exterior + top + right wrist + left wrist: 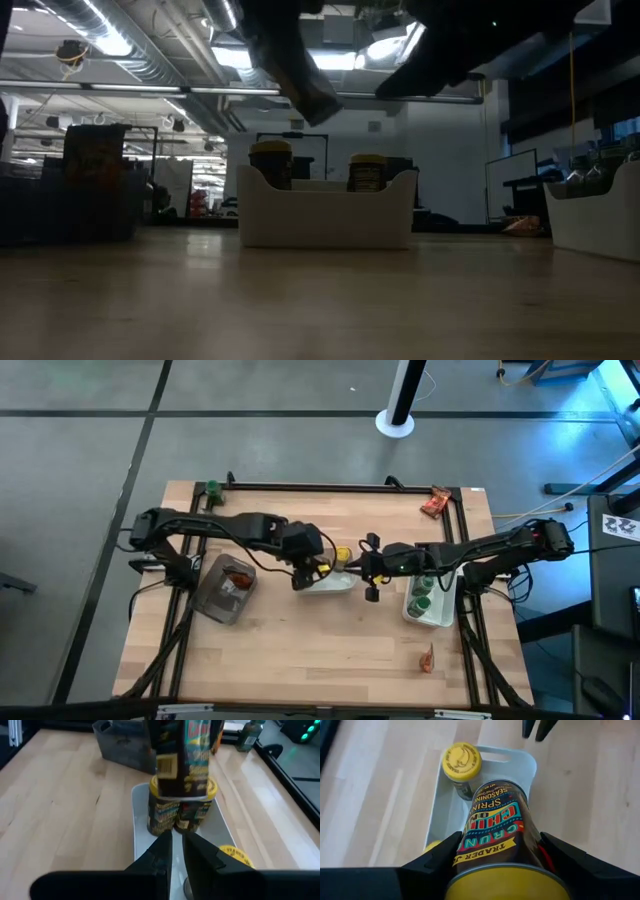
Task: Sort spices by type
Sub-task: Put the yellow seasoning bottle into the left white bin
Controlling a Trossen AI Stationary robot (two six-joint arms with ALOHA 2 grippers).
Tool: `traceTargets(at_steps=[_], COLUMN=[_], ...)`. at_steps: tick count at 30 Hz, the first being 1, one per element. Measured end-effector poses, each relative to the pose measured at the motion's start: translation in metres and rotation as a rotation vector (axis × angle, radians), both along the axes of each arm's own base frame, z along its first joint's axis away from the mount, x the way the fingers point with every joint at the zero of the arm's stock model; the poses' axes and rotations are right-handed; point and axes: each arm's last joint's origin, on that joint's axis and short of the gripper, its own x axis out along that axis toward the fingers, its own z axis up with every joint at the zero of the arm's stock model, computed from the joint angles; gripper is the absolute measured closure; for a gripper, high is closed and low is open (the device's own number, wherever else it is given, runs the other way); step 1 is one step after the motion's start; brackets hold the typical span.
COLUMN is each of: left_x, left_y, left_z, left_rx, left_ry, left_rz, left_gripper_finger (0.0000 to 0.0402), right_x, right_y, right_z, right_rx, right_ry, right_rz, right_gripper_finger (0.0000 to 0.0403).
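A jar with a yellow lid [495, 820] hangs above the middle white tray [338, 584], with my left gripper [306, 570] shut on it. Three more yellow-lidded jars [270, 162] [368, 172] stand upright in that tray. My right gripper [177, 845] hovers shut with nothing in it at the tray's right end, pointing at the held jar [184, 750]. Green-lidded jars [424, 598] stand in the right white tray [440, 618]. Red-orange packets lie in the clear grey bin [225, 588], at the far right corner [435, 503] and near the right front [427, 658]. My left gripper pinches the jar's round side [468, 845] between its two fingers [437, 862], near the lid end. The fingers slant down from the table's left and lie along the jar, the lid toward the wrist. The jar is tilted, bottom end lowest, and clear of the tray.
A green-lidded jar [212, 488] stands at the far left corner. A black frame [330, 487] runs along the table's edges. Bare wood lies in front of the trays [320, 650].
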Motion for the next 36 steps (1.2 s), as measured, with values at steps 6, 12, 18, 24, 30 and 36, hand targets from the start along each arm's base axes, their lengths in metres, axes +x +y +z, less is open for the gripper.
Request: traceTargets(at_steps=[6, 12, 18, 24, 30, 36], left_x=[0.021, 0.042, 0.054, 0.064, 0.069, 0.071], left_y=[0.0, 0.001, 0.011, 0.025, 0.038, 0.05], left_z=[0.001, 0.001, -0.019, -0.045, -0.054, -0.068], left_rx=[0.003, 0.01, 0.001, -0.018, -0.01, -0.03], left_ry=[0.072, 0.188, 0.305, 0.385, 0.38, 0.417], left_rz=[-0.002, -0.019, -0.041, -0.057, -0.06, -0.051], left_gripper_finger=[0.0181, 0.018, 0.018, 0.018, 0.018, 0.018], right_x=[-0.005, -0.012, -0.017, -0.018, -0.021, -0.022], right_y=[-0.001, -0.004, -0.006, -0.007, -0.007, -0.008], right_z=[-0.006, -0.015, -0.02, -0.022, -0.024, -0.025], right_rx=[-0.019, -0.067, -0.086, -0.085, -0.1, -0.116], right_ry=[0.087, 0.198, 0.262, 0.282, 0.32, 0.327], right_rz=[-0.016, -0.095, -0.17, -0.176, -0.186, -0.204], right_gripper_finger=[0.0357, 0.0357, 0.0357, 0.0357, 0.0357, 0.0357])
